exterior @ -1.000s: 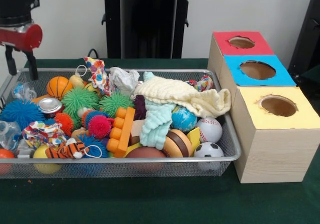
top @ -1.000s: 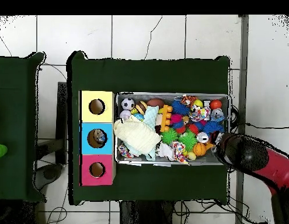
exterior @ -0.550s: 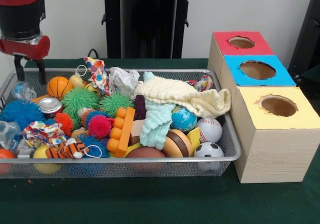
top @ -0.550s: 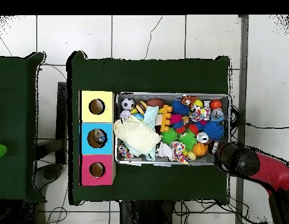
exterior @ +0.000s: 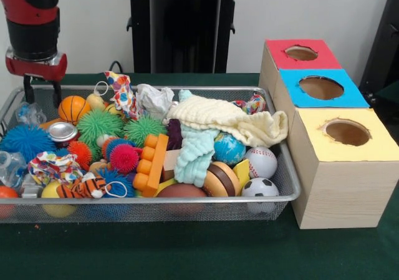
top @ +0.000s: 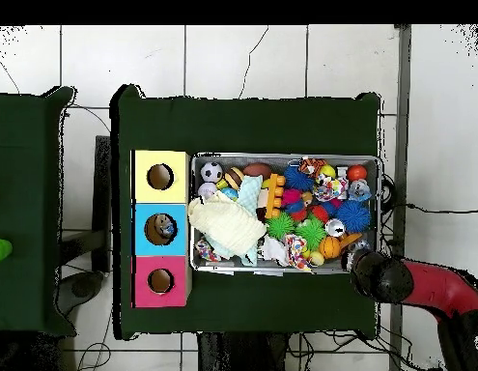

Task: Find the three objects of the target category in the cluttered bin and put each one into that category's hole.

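Observation:
A wire mesh bin [exterior: 283,179] holds a heap of toys. Among them are an orange basketball [exterior: 73,108], a globe ball [exterior: 229,149], a baseball [exterior: 262,161], a soccer ball [exterior: 260,188], green [exterior: 98,124], blue [exterior: 25,141] and pink [exterior: 123,158] spiky balls, and a cream cloth [exterior: 227,119] over a light blue cloth [exterior: 194,152]. My gripper [exterior: 42,93] hangs open and empty over the bin's far left corner, just left of the basketball. From overhead, the gripper [top: 378,275] sits at the bin's lower right corner [top: 370,267].
To the right of the bin stands a wooden box with a red hole [exterior: 301,53], a blue hole [exterior: 321,87] and a yellow hole [exterior: 346,131]. Overhead, something lies inside the blue hole [top: 163,228]. An orange block [exterior: 153,163], a burger toy [exterior: 222,179] and a tin can [exterior: 62,131] crowd the bin.
My gripper has shifted right and a little lower in the front view, closing on the bin's far left corner. The toys have not moved.

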### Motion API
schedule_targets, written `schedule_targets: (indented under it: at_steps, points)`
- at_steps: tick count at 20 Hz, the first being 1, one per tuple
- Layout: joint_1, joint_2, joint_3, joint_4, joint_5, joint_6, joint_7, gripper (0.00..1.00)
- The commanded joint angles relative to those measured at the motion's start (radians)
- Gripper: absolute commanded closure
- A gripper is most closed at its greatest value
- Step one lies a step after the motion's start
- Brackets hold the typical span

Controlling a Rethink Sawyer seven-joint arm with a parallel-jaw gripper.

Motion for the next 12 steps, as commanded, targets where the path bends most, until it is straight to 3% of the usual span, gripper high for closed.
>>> schedule_targets:
  at_steps: [1, 4, 8, 12]
  points:
    - [0.014, 0.142, 0.046, -0.085, -0.128, -0.122, -0.085, 0.0]
    - [0.076, 0.139, -0.004, -0.124, -0.182, -0.171, -0.014, 0.0]
    - [0.149, 0.063, -0.058, -0.15, -0.24, -0.206, 0.048, 0.0]
    - [0.16, -0.007, -0.062, -0.145, -0.214, -0.185, 0.051, 0.0]
